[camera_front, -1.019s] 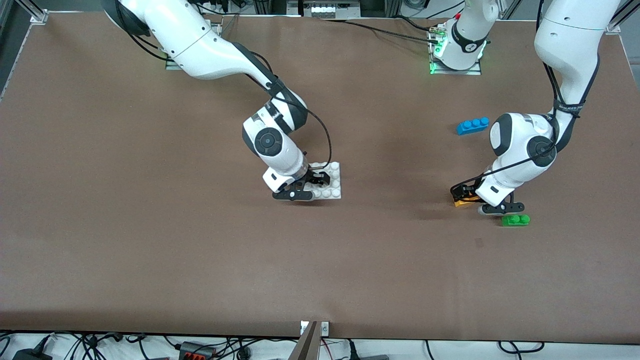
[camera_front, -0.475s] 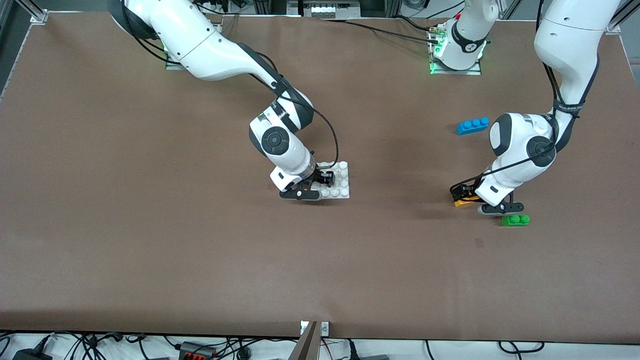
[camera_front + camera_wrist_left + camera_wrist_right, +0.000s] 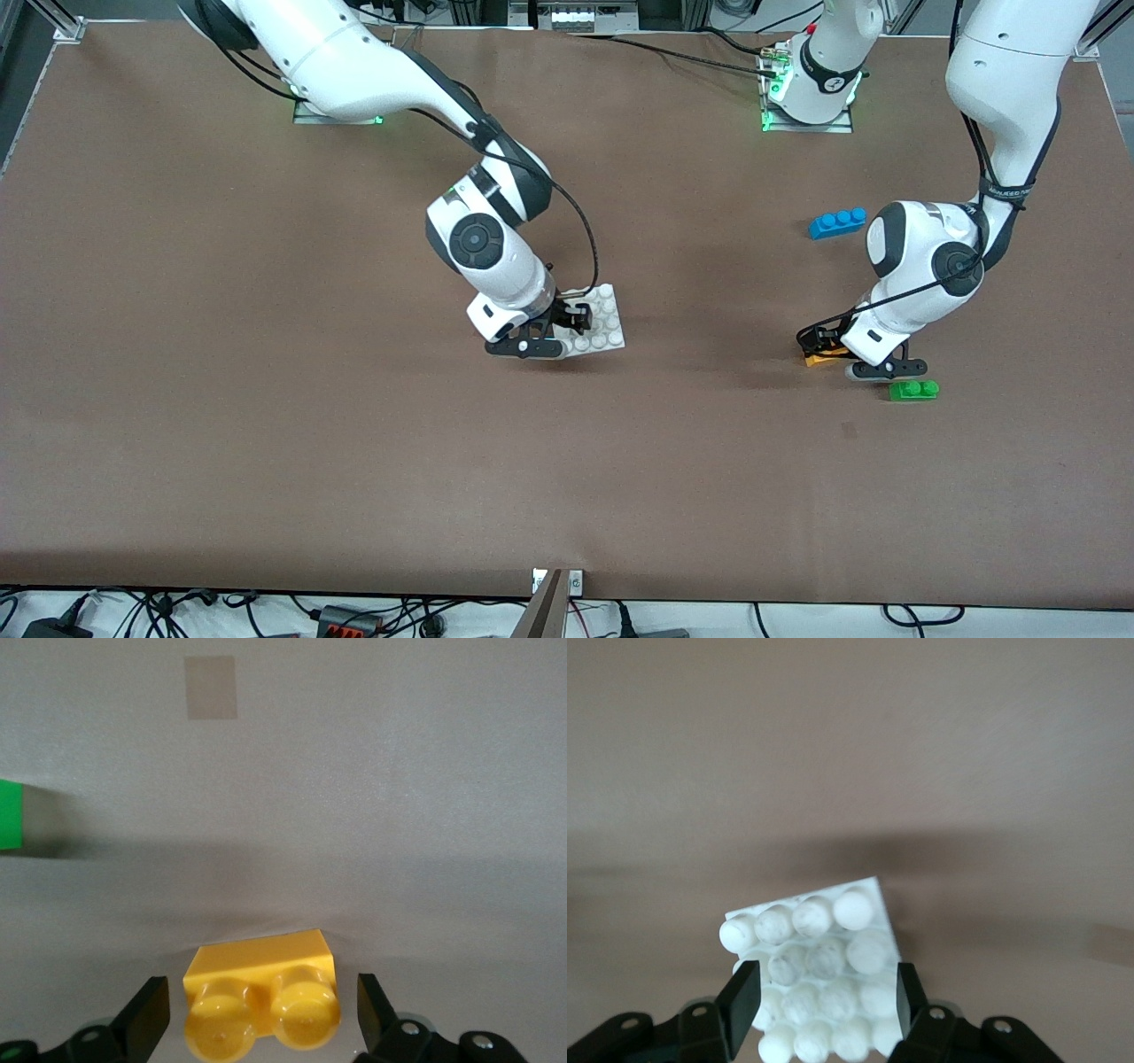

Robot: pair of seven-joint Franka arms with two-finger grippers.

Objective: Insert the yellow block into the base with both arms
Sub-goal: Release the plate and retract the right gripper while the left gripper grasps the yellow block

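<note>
The white studded base (image 3: 607,323) is near the table's middle, turned askew, with a shadow under its nearer edge. My right gripper (image 3: 563,329) is rising off it, part open. In the right wrist view the fingers (image 3: 744,997) are above the base (image 3: 833,921). The yellow block (image 3: 819,357) lies on the table toward the left arm's end. My left gripper (image 3: 833,350) is low over it and open. In the left wrist view the block (image 3: 261,992) lies studs toward the camera between the fingertips of the left gripper (image 3: 261,1014), with a gap on each side.
A green brick (image 3: 913,390) lies close beside the left gripper, nearer the front camera, and its edge shows in the left wrist view (image 3: 9,815). A blue three-stud brick (image 3: 837,222) lies farther from the camera, next to the left arm's elbow.
The right gripper has carried the base a little toward the left arm's end and turned it askew. The left arm has stayed over the yellow block.
</note>
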